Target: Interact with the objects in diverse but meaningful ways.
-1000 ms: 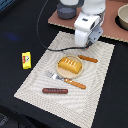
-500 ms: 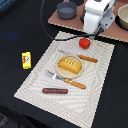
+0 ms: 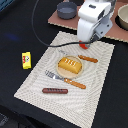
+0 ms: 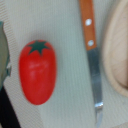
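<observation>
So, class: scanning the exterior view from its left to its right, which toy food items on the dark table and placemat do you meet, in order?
Yellow printed packet → thin brown sausage → golden bread loaf → red tomato.

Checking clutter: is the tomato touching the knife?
Apart. The wrist view shows bare placemat between the tomato and the knife.
</observation>
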### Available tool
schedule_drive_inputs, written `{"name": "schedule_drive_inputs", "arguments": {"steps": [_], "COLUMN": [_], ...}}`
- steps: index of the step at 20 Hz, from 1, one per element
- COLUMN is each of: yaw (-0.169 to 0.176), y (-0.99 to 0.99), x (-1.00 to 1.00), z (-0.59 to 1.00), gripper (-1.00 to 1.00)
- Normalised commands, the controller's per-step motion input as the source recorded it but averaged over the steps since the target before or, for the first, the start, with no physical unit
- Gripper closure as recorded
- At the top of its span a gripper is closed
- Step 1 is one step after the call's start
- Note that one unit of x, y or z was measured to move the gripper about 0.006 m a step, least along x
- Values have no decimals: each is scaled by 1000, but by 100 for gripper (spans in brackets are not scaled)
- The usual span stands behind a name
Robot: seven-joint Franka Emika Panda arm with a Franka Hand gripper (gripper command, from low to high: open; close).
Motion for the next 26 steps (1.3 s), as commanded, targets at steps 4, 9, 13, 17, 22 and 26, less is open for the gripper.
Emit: {"name": "schedule_drive_inputs", "arguments": {"steps": [4, 9, 13, 17, 22, 26], "yaw": [0, 67, 148, 131, 64, 48], "y": [-932, -258, 0, 0, -66, -28], "x": [-36, -166, -143, -125, -5, -16], "z": [37, 0, -2, -48, -226, -455], "gripper": [-100, -100, -100, -100, -100, -100]}}
